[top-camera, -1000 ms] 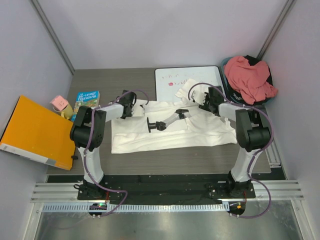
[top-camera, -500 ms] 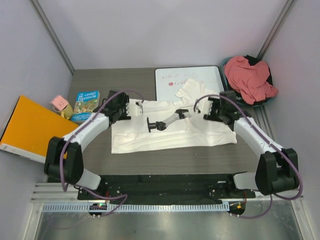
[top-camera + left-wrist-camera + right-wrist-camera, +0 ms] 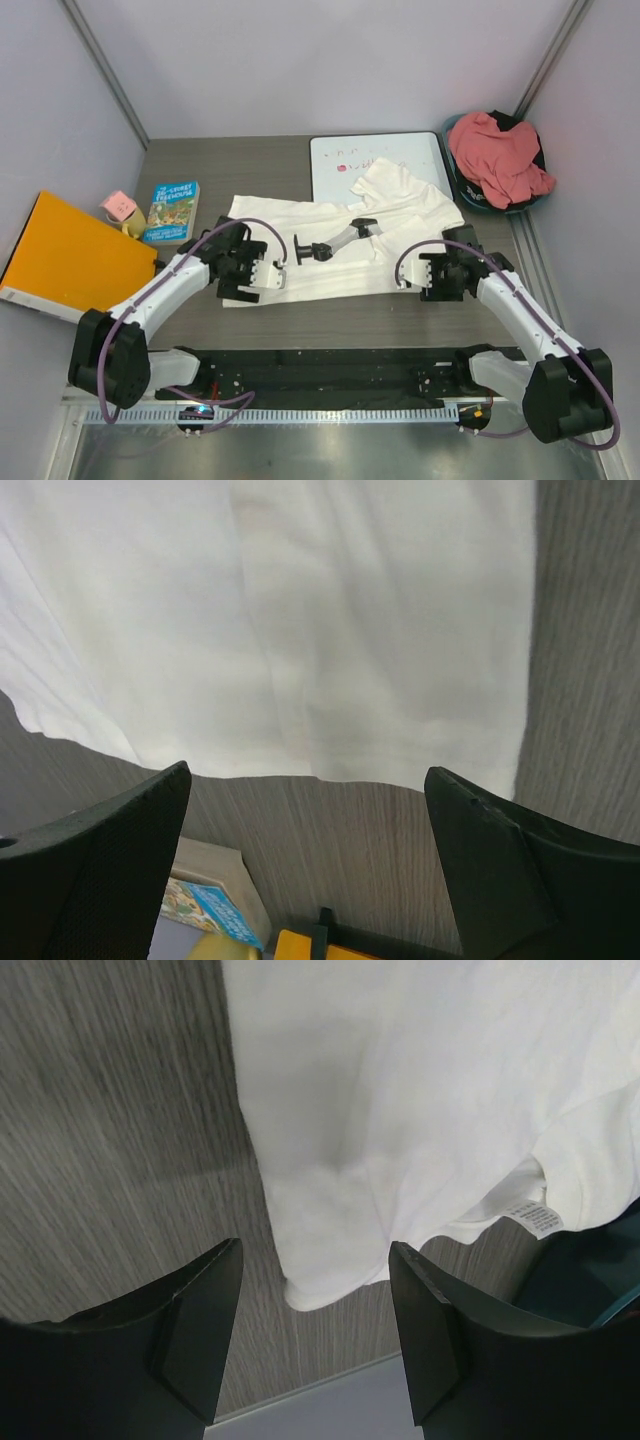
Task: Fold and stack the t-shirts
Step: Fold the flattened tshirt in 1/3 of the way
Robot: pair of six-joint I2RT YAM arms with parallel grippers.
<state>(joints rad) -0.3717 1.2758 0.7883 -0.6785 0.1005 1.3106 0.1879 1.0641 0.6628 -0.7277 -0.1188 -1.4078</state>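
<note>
While white t-shirt (image 3: 330,278) overlaps whiteboard (image 3: 340,160), black tool (image 3: 333,242) lies across its middle.

White t-shirt (image 3: 330,275): large, plain, spread mostly flat w/ soft creases, stretching btwn the left gripper (image 3: 272,277) at its near-left corner and the right gripper (image 3: 408,277) at its near-right corner. In the wrist views its hem runs just ahead of the left fingers and a corner lies btwn the right fingers, neither pinching the cloth. Salmon-pink t-shirt (image 3: 500,155): unfolded, crumpled heap, well beyond the right gripper and to its right, apart from the white one.
</note>
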